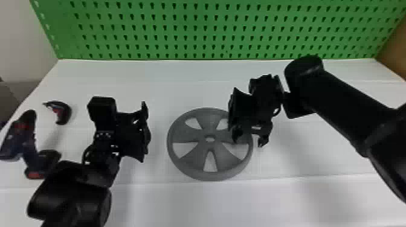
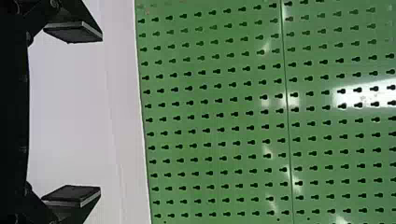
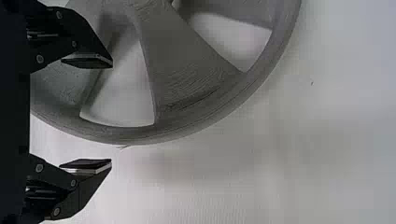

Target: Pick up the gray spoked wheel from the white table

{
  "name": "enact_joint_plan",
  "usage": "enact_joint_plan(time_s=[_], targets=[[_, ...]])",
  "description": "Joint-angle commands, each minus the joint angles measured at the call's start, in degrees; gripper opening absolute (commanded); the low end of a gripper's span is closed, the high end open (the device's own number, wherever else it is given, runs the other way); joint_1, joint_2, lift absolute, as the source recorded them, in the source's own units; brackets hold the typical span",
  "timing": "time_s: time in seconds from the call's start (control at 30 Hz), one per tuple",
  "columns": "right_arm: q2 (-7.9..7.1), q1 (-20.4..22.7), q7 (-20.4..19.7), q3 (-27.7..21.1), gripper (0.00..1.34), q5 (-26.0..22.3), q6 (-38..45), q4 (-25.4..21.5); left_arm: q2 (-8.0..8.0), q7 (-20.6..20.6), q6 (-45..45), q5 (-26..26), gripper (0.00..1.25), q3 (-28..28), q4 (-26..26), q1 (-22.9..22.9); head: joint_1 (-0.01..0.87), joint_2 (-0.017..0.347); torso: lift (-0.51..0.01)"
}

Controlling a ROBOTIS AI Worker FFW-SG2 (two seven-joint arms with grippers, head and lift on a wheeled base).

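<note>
Right claw [image 3: 111,113]: open, one finger inside the outline of the wheel, the other beyond its rim.
Rim [image 3: 210,109]: runs between the two fingers; whether either touches it cannot be told.
Gray spoked wheel [image 1: 184,163]: flat on the worktop [image 1: 187,205], round, so no long axis to match; its hub [image 1: 209,139] lies toward the robot's left from the right claw.
Nearer arm: the right; the left claw [image 1: 145,132] is open, well apart from the wheel.
Likely next move: lower astride the rim, then close.
Risk: a shallow pinch could let the wheel tilt or slip.
</note>
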Motion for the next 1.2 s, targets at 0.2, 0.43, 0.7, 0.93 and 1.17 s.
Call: enact_joint_plan(time_s=[0.2, 0.43, 0.7, 0.93, 1.17], targets=[[-0.01, 0.71, -0.14, -1.48, 0.84, 1.09, 0.82, 0.61, 0.35, 0.09, 0.69, -0.09, 1.12, 0.17, -0.75, 0.45, 0.765, 0.006, -0.092], [-0.01, 0.97, -0.05, -2.44, 0.83, 1.18, 0.56, 1.22, 0.35, 0.26, 0.87, -0.09, 1.12, -0.01, -0.83, 0.18, 0.765, 0.006, -0.092], [-0.01, 1.06, -0.05, -3.67, 0.84, 1.0, 0.56, 2.45, 0.44, 0.26, 0.96, -0.09, 1.12, -0.09, -0.83, 0.1, 0.765, 0.006, -0.092], [-0.01, 1.06, -0.05, -3.59, 0.83, 0.91, 0.47, 2.89, 0.44, 0.35, 1.05, -0.09, 1.12, -0.18, -0.83, 0.1, 0.765, 0.006, -0.092], [0.16, 1.85, -0.05, -4.55, 0.83, 0.91, -0.15, 3.42, 0.44, 0.44, 1.05, -0.09, 1.12, -0.27, -0.83, 0.01, 0.765, 0.006, -0.092]])
